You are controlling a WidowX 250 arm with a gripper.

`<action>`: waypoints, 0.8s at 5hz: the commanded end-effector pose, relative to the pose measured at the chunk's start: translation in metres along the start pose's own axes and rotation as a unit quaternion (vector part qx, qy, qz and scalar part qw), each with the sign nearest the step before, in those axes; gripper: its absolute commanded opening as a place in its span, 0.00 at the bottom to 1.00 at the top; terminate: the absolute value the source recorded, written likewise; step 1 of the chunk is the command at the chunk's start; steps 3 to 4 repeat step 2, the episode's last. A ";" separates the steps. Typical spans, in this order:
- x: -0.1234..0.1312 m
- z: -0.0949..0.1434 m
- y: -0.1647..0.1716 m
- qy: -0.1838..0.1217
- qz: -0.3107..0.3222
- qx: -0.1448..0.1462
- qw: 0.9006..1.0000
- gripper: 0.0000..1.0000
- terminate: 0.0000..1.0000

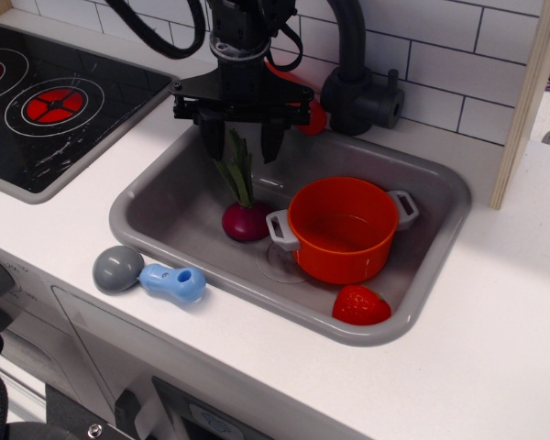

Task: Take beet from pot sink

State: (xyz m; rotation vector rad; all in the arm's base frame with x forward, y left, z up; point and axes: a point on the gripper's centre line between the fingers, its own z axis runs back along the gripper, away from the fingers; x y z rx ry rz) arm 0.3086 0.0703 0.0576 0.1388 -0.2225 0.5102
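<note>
Observation.image looks down on my hand, which hangs over the far-left part of the sink with its two dark fingers spread apart and nothing pinched between them. Directly below it, toward 6 o'clock, the beet rests on the sink floor, its dark purple bulb down and its green stalks rising into the gap between my fingers; the stalk tips reach above the fingertips, and I cannot tell whether they brush either finger. From the beet, the pot sits at 3 o'clock, upright on the sink floor, and its near white-grey handle is just beside the bulb, too close for me to say whether they touch. I see nothing inside the pot. A red strawberry lies in the sink's near-right corner, at about 5 o'clock from the pot and apart from the beet. Behind my hand, at 1 o'clock, stands the dark faucet, with a red object partly hidden beside its base. On the white surface outside the sink, at 8 o'clock from the beet, a grey and blue toy lies near the rim. A black stovetop with red rings sits well off at 10 o'clock.
</note>
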 end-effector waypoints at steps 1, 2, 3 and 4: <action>0.016 0.038 -0.002 -0.036 0.007 -0.034 0.999 1.00 0.00; 0.016 0.038 -0.002 -0.036 0.007 -0.034 0.999 1.00 1.00; 0.016 0.038 -0.002 -0.036 0.007 -0.034 0.999 1.00 1.00; 0.016 0.038 -0.002 -0.036 0.007 -0.034 0.999 1.00 1.00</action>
